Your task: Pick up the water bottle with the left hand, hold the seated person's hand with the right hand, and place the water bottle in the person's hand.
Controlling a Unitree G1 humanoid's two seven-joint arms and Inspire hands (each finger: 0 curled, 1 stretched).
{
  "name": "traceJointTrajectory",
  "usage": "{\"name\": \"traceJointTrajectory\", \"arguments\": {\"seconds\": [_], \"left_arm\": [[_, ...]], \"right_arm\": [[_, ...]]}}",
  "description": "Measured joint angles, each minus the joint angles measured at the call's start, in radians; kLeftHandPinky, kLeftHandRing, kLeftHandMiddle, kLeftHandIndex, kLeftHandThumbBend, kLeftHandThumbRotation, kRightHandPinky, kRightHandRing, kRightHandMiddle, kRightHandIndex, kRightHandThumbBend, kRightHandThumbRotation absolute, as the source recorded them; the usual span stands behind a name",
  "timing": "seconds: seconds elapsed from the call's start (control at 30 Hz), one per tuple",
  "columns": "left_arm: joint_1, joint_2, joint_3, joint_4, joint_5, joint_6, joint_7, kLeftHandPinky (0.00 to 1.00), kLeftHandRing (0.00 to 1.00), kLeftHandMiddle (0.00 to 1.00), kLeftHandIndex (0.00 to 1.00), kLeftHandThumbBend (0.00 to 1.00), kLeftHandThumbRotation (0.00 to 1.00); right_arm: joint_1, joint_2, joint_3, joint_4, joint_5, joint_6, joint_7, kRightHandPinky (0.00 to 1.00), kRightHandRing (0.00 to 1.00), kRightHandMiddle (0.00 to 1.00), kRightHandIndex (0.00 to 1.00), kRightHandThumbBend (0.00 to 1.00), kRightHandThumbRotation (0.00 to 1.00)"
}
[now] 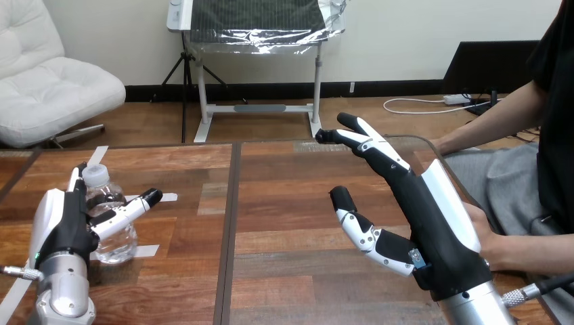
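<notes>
Nearest us, at the view's lower left, is the left hand (64,230), on its silver forearm (64,294) that comes up from the bottom edge. It is open around the water bottle (103,191). We see the thumb (128,210) stretched straight across the bottle's near side, its black tip reaching past the bottle to the right. The fingers (76,177) stand straight up just left of the white cap (96,175). The bottle sits in the gap between them. We cannot tell whether thumb or fingers actually touch the plastic, and nothing is curled round it. The bottle is clear and stands upright on the table (284,203), its base beside a strip of white tape (147,250). More strips lie near it.

Across the table's dark seam (230,223), well apart from the bottle, we find the right hand (423,210) raised over the table's right half. Its fingers (379,152) are straight and point away from us toward the far edge. Its thumb (355,223) is held wide to the left, so the hand is spread and holds nothing. The person's hand (491,237) lies just behind the right hand's white back shell at the table's right side, partly hidden by it. We cannot tell whether the two touch. Farther back, the person's other forearm (494,122) slants down toward the table's far right corner.
</notes>
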Motion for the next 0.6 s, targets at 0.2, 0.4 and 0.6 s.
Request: {"name": "traceJointTrajectory", "arguments": {"seconds": [0.2, 0.4, 0.6], "left_arm": [[-0.002, 0.000, -0.019, 0.019, 0.018, -0.010, 0.023, 0.81, 0.91, 0.94, 0.94, 0.89, 0.56], [-0.006, 0.001, -0.032, 0.030, 0.032, -0.020, 0.038, 0.79, 0.88, 0.91, 0.92, 0.88, 0.56], [-0.006, -0.002, -0.036, 0.035, 0.034, -0.031, 0.050, 0.76, 0.85, 0.88, 0.88, 0.86, 0.53]], "right_arm": [[0.000, -0.001, -0.001, 0.000, 0.000, 0.000, 0.008, 0.87, 0.90, 0.93, 0.79, 0.18, 0.00], [0.000, -0.004, -0.001, 0.000, 0.000, 0.000, 0.012, 0.86, 0.89, 0.92, 0.78, 0.19, 0.00], [0.000, -0.008, -0.001, 0.000, 0.000, 0.000, 0.013, 0.85, 0.88, 0.91, 0.77, 0.19, 0.00]]}}
